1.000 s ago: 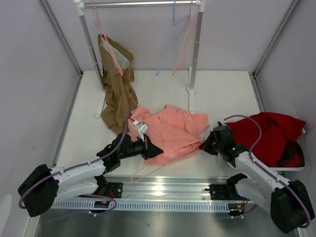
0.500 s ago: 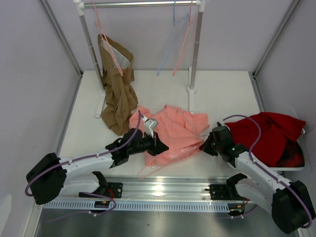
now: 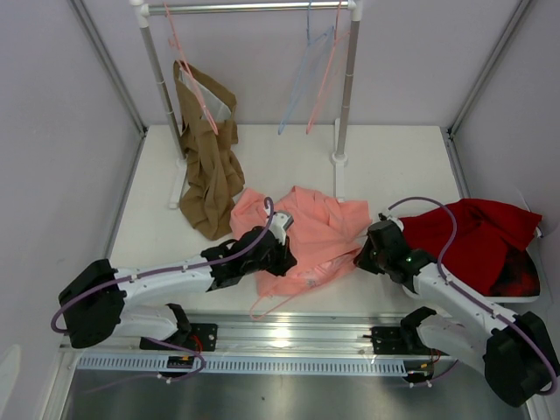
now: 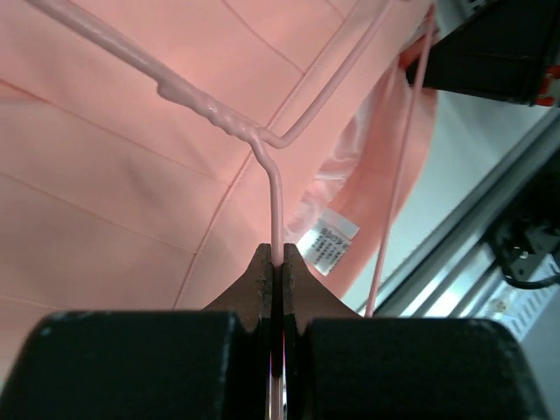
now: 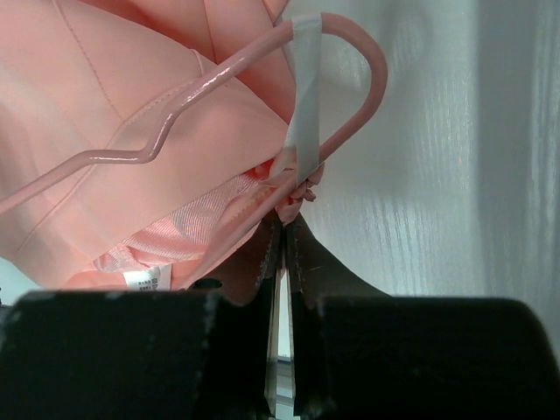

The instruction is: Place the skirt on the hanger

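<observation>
Just in front of the clothes rack [image 3: 346, 87], near its right post, the skirt [image 3: 319, 223] lies spread on the table [image 3: 394, 166] with the hanger [image 4: 276, 206] resting across it. The left gripper [image 4: 276, 258], over the part of the skirt farthest from the rack, has its jaws pressed together on the hanger's thin wire stem. The right gripper [image 5: 282, 223], out to the right of the rack's post, is likewise closed tight, nipping the skirt's edge beside the hanger's taped bend.

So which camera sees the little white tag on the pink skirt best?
The left wrist view: the tag is close and whole, print showing. The right wrist view catches only part of it, low in the picture. The top view is too far to show it.
</observation>
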{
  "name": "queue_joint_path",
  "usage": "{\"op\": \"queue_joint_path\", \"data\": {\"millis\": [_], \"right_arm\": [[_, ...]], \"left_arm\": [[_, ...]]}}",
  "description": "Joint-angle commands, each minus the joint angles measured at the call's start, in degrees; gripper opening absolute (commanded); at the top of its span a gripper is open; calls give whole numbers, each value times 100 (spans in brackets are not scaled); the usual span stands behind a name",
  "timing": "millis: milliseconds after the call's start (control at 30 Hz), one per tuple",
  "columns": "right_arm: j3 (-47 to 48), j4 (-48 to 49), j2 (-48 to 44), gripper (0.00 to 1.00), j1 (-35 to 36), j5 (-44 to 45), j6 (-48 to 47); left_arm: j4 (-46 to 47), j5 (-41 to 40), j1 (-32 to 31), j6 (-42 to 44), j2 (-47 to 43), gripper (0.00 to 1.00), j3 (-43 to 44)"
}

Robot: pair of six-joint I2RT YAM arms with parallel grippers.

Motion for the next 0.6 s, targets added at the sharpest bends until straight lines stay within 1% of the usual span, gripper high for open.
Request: {"op": "queue_joint_path", "data": {"millis": [0,67,100,133,200,233,300,333,400,433,567], "right_arm": [[295,37,120,0,114,127,-31],[295,-85,208,4,149,293,21],[321,-138,235,8,149,355,30],[330,-225,252,19,158,399,39],[383,-288,288,28,166,452,22],[392,-323,296,36,166,444,13],[435,-384,262,41,193,496,-5],[496,-472,244,45,202,531,4],[558,-569,165,47,228,618,-5],[628,-647,121,46,245,654,4],[822,-771,-134,38,272,777,-40]], "left_arm": [[-531,-569,-145,182,69,0,331],[-584,-630,-163,174,69,0,341],[-584,-640,-181,174,104,0,367],[-593,-640,-189,182,122,0,376],[-593,-648,-216,174,175,0,393],[-593,-657,-225,174,218,0,411],[-584,-683,-260,165,263,0,428],[-576,-692,-269,156,263,0,437],[-558,-701,-277,156,298,0,429],[-558,-693,-277,147,307,0,437],[-549,-692,-277,156,298,0,429]]}}
